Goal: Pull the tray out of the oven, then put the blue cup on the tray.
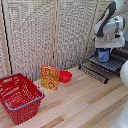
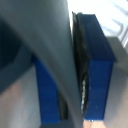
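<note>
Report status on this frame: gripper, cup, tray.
Gripper down over blue cup, closed. Cup above pulled-out tray; contact unclear. Nothing in the way.

The exterior view looks across the wooden table [image 1: 80, 100] from the front, slightly above, facing a slatted screen [image 1: 45, 35], the arm [image 1: 111, 25] far on its right. The wrist view sits blurred, very close against the blue cup [image 2: 97, 65], also visible in the exterior view [image 1: 103, 55].

A light-blue cup [image 1: 103, 55] sits on dark tray bars [image 1: 114, 63]; nearby, a red bowl [image 1: 65, 76], red-and-yellow cereal box [image 1: 50, 77], red blue-rimmed basket [image 1: 20, 97], pale wood table [image 1: 80, 105]
</note>
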### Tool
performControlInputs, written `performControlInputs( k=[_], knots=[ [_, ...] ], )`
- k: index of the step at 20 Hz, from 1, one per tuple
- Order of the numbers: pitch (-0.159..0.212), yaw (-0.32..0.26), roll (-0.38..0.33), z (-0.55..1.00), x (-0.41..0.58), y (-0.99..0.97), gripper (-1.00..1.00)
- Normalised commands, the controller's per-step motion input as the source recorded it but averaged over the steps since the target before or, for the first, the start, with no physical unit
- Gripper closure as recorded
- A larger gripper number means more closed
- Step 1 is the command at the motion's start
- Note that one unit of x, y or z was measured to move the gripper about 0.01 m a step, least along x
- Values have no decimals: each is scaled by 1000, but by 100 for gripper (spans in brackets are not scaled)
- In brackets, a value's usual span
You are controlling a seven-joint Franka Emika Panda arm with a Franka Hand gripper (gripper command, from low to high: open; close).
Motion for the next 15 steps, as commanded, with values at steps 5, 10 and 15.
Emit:
performControlInputs(
  k=[5,10,15],
  knots=[
    [15,-21,-2,271,5,11,-100],
    [18,-21,-72,679,40,35,-100],
    [15,-58,-104,787,120,36,-100]
  ],
)
